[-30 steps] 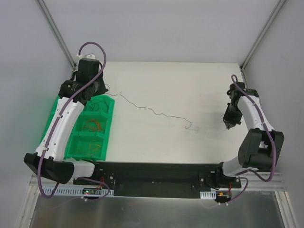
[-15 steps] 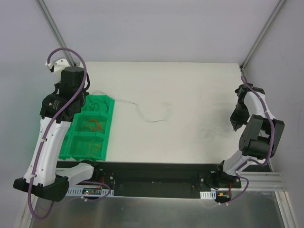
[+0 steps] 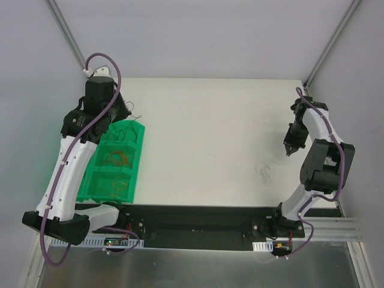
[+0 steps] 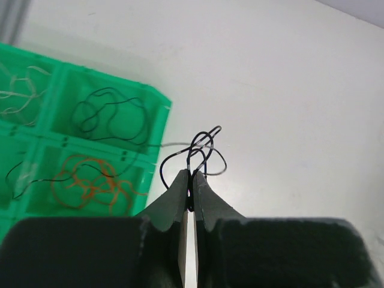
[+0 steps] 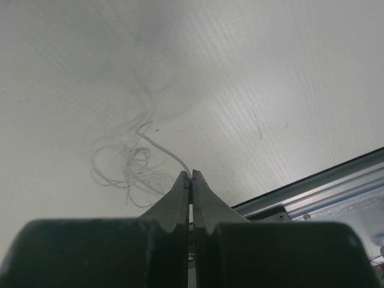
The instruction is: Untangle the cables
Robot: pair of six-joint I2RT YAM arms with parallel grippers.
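One black cable (image 4: 201, 144) in left hand (image 4: 191, 175), white cable (image 5: 163, 150) in right hand (image 5: 190, 174).

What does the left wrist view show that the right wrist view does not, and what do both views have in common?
Only the left wrist view: the left gripper shut on a looped black cable, beside a green tray holding another black strand and an orange strand. Only the right wrist view: the right gripper shut on a white cable leading to a pale tangle, and a metal rail. Both: a shut gripper pinching a thin cable above the white table.
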